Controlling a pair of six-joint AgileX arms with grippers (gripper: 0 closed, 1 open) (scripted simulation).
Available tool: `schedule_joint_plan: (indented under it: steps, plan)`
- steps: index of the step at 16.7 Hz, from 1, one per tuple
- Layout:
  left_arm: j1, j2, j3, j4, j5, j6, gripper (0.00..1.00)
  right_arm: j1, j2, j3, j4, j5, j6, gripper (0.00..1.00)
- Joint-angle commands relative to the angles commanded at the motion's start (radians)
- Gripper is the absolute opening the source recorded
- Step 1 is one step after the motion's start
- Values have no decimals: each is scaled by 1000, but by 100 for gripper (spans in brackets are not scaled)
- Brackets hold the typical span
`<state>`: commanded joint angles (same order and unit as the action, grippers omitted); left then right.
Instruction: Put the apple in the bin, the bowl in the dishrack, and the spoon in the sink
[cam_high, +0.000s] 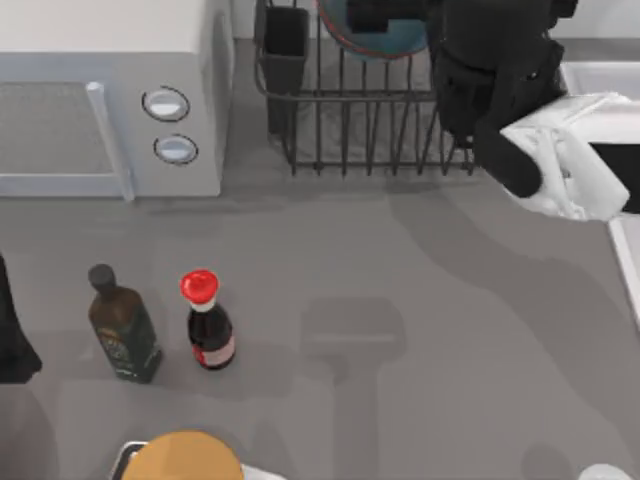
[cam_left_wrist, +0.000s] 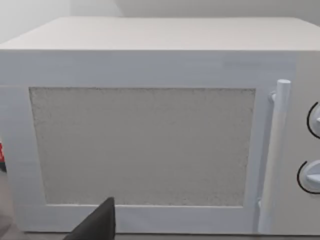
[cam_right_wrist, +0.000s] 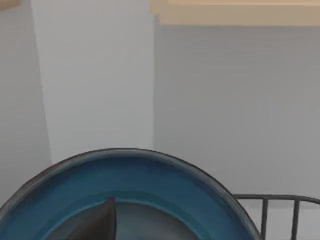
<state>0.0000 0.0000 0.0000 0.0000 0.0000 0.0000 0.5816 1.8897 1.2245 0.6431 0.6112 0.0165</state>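
Observation:
The blue-teal bowl (cam_high: 388, 42) stands among the bars at the back of the black wire dishrack (cam_high: 350, 130). My right arm reaches over the rack, and my right gripper (cam_high: 385, 12) sits right at the bowl. In the right wrist view the bowl (cam_right_wrist: 150, 185) is very close, with a rack bar (cam_right_wrist: 280, 200) beside it. The sink (cam_high: 600, 75) shows its pale rim at the far right, partly under the right arm. My left gripper (cam_high: 12, 340) is parked at the table's left edge. The apple and the spoon are out of view.
A white-grey microwave (cam_high: 100, 90) (cam_left_wrist: 150, 140) with two knobs stands at the back left. An olive-green bottle (cam_high: 125, 330) and a red-capped dark sauce bottle (cam_high: 208, 325) stand front left. A tan round object (cam_high: 185, 458) lies at the front edge. The rack's utensil cup (cam_high: 285, 45) is at its left corner.

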Motion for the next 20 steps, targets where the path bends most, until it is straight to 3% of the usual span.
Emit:
schedule_joint_plan:
  steps: [5,14,20]
  plan:
    - [0,0,0,0,0,0,100,-123,-412,-256,-134,-126,-3,100]
    - [0,0,0,0,0,0,100,-414,-1455,-872,-457,-433,-12,100]
    - [0,0,0,0,0,0,100,-559,-1840,-1178,-618,-587,-16,100]
